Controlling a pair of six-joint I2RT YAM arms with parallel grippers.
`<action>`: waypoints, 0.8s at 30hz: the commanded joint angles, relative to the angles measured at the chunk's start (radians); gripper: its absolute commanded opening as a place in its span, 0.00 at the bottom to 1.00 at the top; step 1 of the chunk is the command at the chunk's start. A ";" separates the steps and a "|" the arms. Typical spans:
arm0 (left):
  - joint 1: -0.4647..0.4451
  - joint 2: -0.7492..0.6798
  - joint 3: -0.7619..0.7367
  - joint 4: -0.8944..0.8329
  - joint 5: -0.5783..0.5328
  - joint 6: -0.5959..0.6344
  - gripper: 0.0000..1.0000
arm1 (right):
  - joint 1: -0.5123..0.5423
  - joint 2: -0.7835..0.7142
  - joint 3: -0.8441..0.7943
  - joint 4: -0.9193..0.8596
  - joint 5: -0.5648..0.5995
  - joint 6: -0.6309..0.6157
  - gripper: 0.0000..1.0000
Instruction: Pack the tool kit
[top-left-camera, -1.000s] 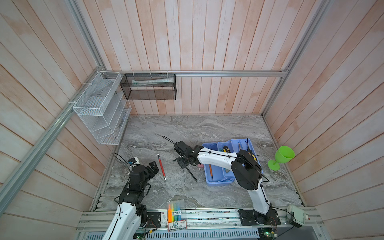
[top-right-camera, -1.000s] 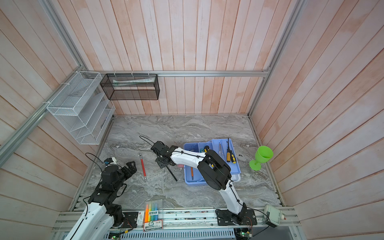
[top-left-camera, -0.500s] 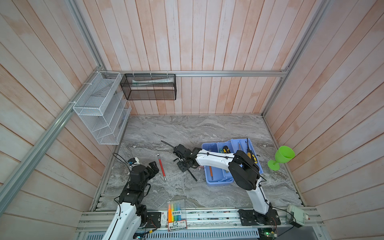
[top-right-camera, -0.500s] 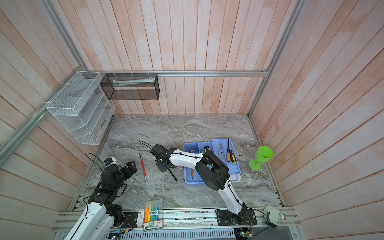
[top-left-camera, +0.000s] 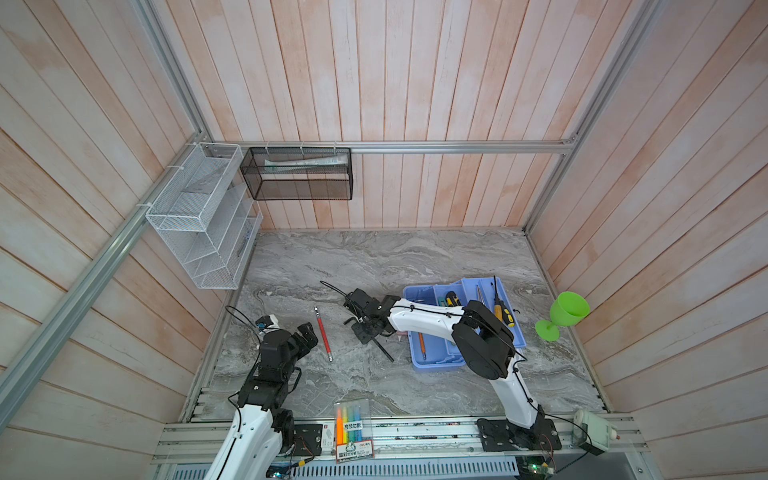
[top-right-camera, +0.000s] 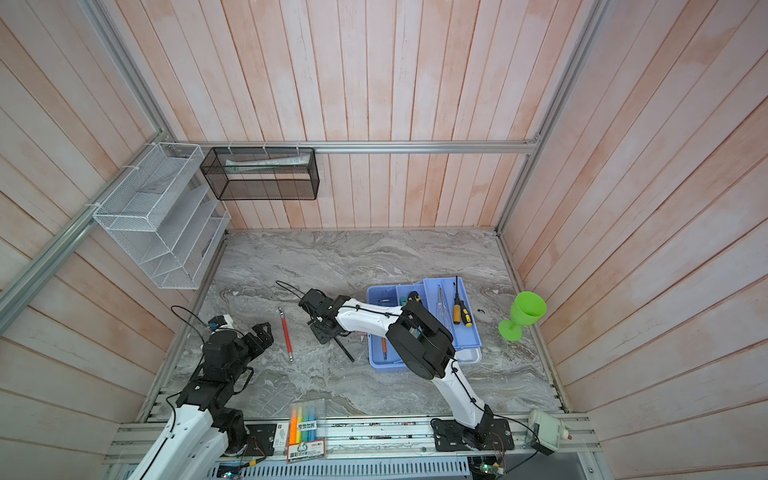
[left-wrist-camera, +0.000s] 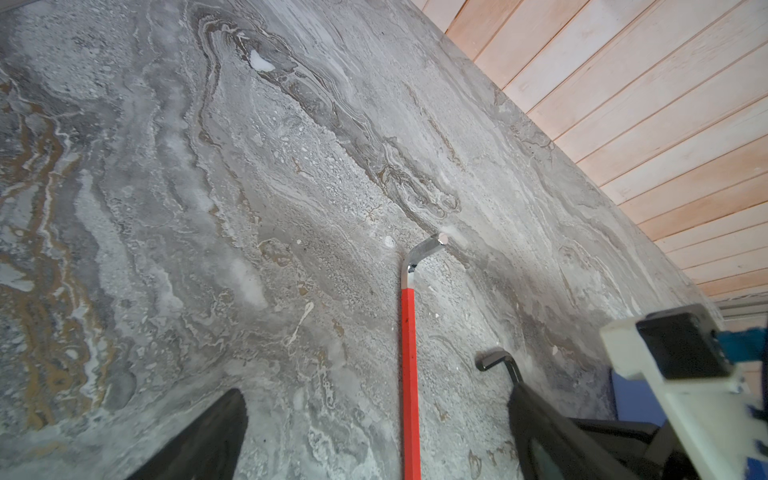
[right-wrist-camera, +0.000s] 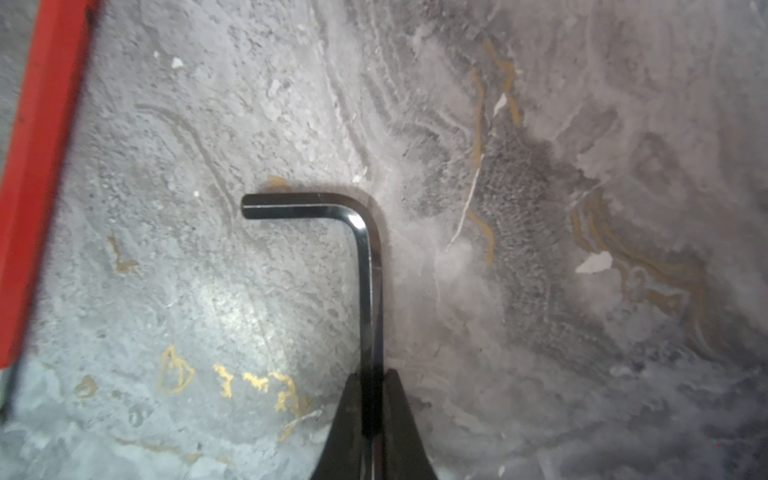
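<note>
Both right fingers (right-wrist-camera: 353, 399) are now pressing together on the long shaft of the black hex key (right-wrist-camera: 365, 270), having closed from a partly open gap a second ago. The grasp is looking made. The key is lying on the desk (top-left-camera: 374, 257) at the tray's nine o'clock, its bent end poking out past the fingertips. The red hex key (top-left-camera: 323, 332) is waiting at the black one's nine o'clock, near the left fingers (left-wrist-camera: 203, 440), which are standing wide apart and holding nothing.
</note>
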 joint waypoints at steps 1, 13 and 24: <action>-0.004 -0.012 -0.009 0.003 0.007 0.008 1.00 | 0.004 0.056 0.003 -0.066 0.013 0.020 0.03; -0.004 -0.012 -0.010 0.004 0.008 0.008 1.00 | 0.004 -0.024 0.014 -0.054 -0.018 0.027 0.00; -0.004 -0.012 -0.010 0.005 0.008 0.008 1.00 | -0.016 -0.121 -0.034 -0.058 -0.007 0.052 0.00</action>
